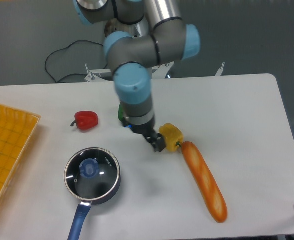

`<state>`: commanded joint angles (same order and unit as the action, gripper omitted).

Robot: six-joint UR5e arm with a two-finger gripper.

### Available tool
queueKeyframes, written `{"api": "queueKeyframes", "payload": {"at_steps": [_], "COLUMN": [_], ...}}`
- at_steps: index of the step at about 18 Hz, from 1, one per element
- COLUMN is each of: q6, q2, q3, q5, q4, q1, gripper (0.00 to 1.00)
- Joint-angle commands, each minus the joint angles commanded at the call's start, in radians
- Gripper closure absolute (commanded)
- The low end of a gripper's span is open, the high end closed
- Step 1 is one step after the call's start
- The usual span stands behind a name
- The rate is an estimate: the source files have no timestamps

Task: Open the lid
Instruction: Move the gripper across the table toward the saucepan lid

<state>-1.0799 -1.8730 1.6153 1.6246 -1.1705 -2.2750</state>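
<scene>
The lid (92, 172), a round glass disc with a thin metal rim and a blue centre knob (89, 168), lies closed on the dark blue saucepan (108, 191) at the front left of the table. The saucepan's blue handle (77, 223) points toward the front edge. My gripper (157, 145) hangs well above the table to the right of and behind the saucepan, well apart from the lid and right beside a yellow pepper. Its dark fingers have nothing between them, but the gap is too unclear to judge.
A yellow pepper (172, 136) and a long orange bread loaf (205, 182) lie right of the gripper. A red pepper (86, 120) sits behind the saucepan. A green object (121, 112) is partly hidden behind the arm. A yellow tray (4, 150) stands at the left edge.
</scene>
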Motion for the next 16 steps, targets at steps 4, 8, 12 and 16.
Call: {"api": "queueKeyframes", "payload": {"at_steps": [4,8,12,16], "q6": [0.026,0.124,0.140,0.152], "q2": [0.008,-0.005,-0.035,-0.077], "q3": [-0.006,-0.026,-0.043,-0.054], "q5": [-0.052,-0.051,-0.051,-0.035], "q4": [0.000,0.002,0.002,0.003], "q1": [0.018,0.060,0.081,0.097], "gripper": [0.00,0.00,0.00,0.00]}}
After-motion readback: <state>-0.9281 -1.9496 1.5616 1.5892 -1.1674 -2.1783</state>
